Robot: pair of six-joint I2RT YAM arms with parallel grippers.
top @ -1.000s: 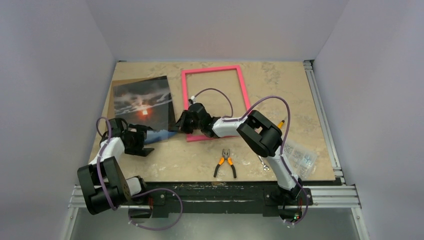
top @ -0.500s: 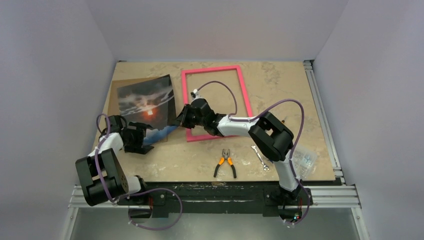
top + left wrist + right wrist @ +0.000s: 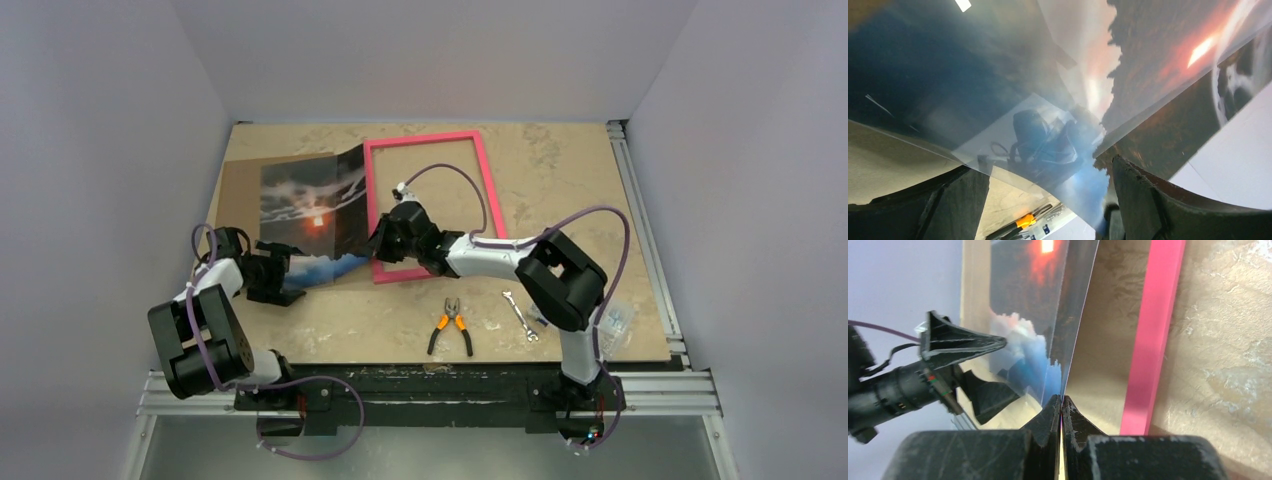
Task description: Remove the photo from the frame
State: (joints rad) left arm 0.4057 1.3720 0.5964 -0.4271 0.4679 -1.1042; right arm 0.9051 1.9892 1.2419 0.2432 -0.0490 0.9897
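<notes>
The left claw (image 3: pixel 272 272) is spread wide, and the near left corner of the photo (image 3: pixel 310 212) is seen close before its jaws, not gripped. The photo is out of the frame (image 3: pixel 428 138), just beside it, and its near right corner is pinched by the right claw (image 3: pixel 378 243). The print is judged light, slippery and easily creased, so the edges are best gripped.
</notes>
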